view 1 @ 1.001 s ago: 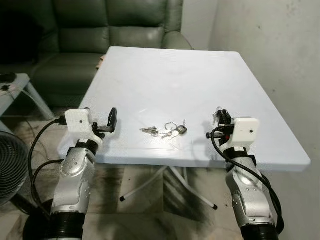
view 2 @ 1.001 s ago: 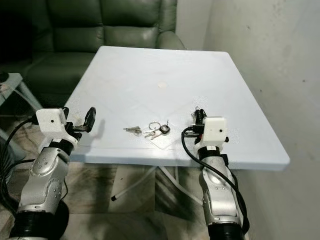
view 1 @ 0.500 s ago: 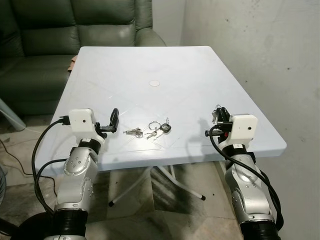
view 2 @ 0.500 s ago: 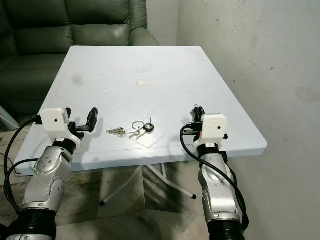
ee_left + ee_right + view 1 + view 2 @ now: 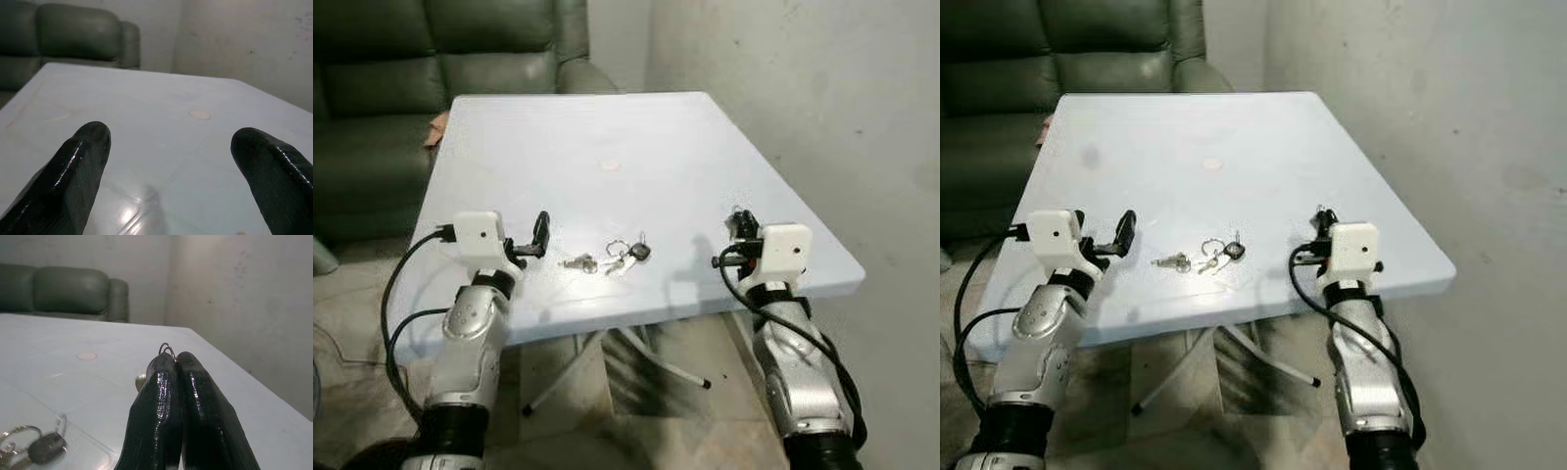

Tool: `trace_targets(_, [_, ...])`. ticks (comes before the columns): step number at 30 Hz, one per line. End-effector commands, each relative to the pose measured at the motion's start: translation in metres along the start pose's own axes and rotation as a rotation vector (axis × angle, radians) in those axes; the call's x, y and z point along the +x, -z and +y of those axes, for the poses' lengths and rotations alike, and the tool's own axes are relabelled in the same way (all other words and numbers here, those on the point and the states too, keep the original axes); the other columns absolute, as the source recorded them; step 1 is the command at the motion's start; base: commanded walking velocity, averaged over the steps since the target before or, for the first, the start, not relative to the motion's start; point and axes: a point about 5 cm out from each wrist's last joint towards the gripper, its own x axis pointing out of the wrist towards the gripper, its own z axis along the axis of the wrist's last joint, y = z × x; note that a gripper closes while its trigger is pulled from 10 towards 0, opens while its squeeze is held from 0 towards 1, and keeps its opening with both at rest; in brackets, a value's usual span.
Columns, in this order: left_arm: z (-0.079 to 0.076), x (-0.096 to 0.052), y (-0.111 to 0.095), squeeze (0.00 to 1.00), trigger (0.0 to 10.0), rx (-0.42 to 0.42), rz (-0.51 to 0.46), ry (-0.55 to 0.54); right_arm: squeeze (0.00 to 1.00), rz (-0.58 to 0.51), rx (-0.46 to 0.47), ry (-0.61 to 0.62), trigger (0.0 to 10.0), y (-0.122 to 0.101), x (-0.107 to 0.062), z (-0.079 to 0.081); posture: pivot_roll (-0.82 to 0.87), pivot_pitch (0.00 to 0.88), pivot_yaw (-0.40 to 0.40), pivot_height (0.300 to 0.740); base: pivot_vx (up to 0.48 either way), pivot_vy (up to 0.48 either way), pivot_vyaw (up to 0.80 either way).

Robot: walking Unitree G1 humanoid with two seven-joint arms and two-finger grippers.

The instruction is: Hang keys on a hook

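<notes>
White table (image 5: 607,127) before a green sofa (image 5: 431,59), grey wall (image 5: 822,88) to the right.

Keys (image 5: 612,258) lie near the table's front edge, between the two arms. Left gripper (image 5: 171,161) hovers over the front left edge, fingers (image 5: 78,166) spread wide, holding nothing. Right gripper (image 5: 175,363) hovers over the front right edge, fingers pressed together on a small wire ring (image 5: 167,347) that pokes out above the tips.
</notes>
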Motion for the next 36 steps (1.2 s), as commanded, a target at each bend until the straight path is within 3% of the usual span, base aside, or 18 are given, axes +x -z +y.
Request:
trace_targets(1, [-0.0093,0.0012,0.0019,0.00,10.0,-0.011,0.005,0.019,0.00,0.009,-0.015,0.025,10.0,-0.0001,-0.0002,-0.0096,-0.03,0.000,-0.007,0.732,0.000,0.000,-0.80])
trace_targets(36, [-0.0170,0.0051,0.0024,0.00,10.0,-0.011,0.012,0.051,0.00,0.019,-0.017,0.031,10.0,-0.0003,-0.0030,-0.0094,-0.05,0.000,0.000,0.732,0.000,0.000,-0.80])
